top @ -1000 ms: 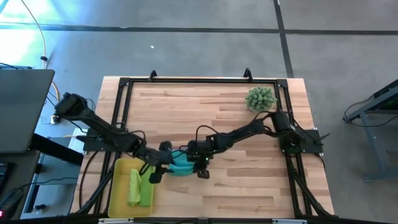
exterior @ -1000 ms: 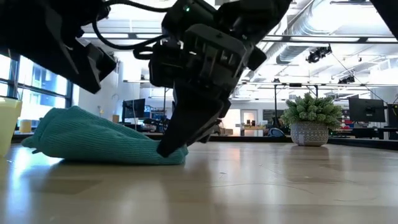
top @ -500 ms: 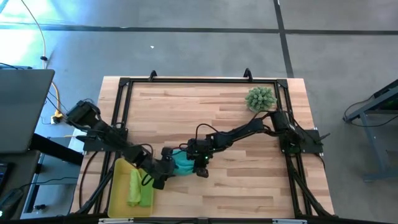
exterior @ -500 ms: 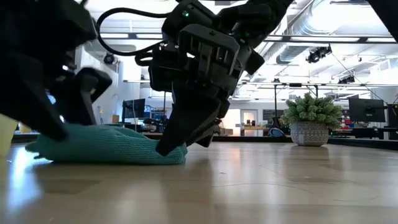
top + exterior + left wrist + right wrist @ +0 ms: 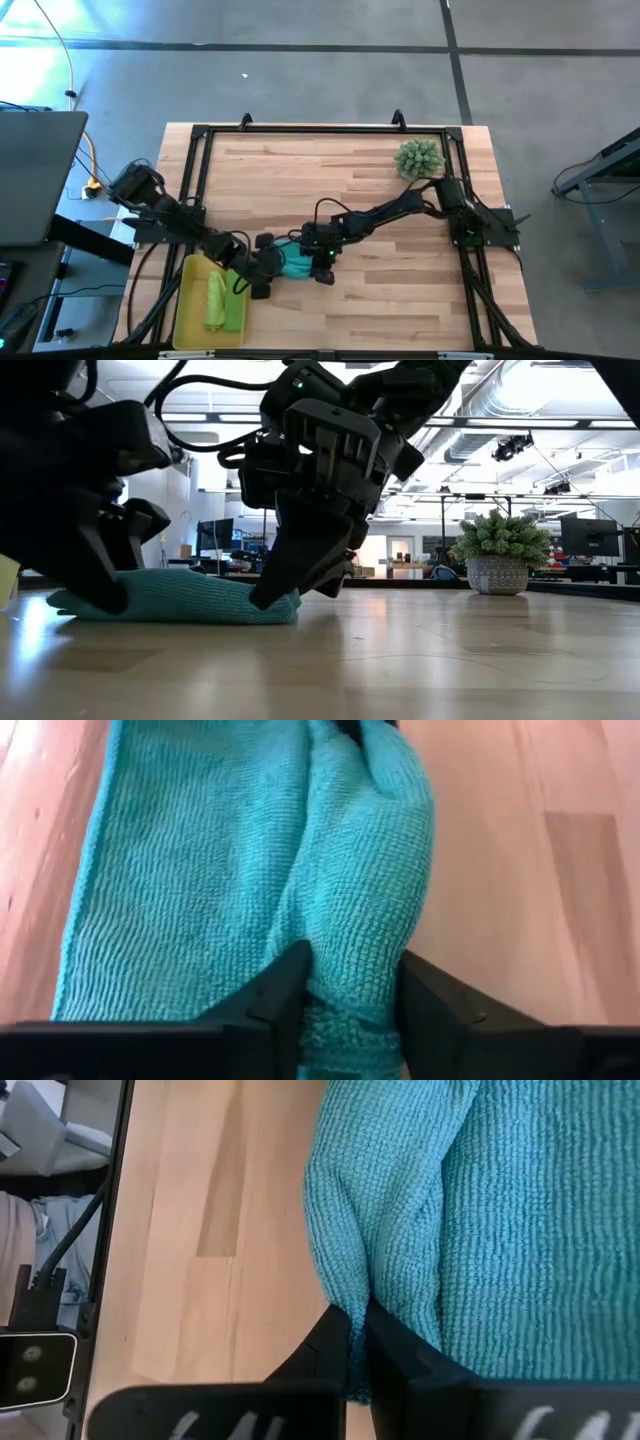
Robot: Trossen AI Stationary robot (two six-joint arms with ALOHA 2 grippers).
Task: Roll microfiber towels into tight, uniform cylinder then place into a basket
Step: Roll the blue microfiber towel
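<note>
Wooden table (image 5: pixel 380 290) carries the teal towel (image 5: pixel 293 262), gripped by left claw (image 5: pixel 350 982) and right claw (image 5: pixel 358 1330).

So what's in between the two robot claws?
The teal towel. In the low view it lies on the table with the left tool at one end and the right tool at the other, both pinching it.

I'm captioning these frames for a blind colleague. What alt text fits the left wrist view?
Close-up of a rolled fold of a teal microfiber towel pinched between the left gripper's two dark fingers. The rest of the towel spreads flat on the light wooden table.
</note>
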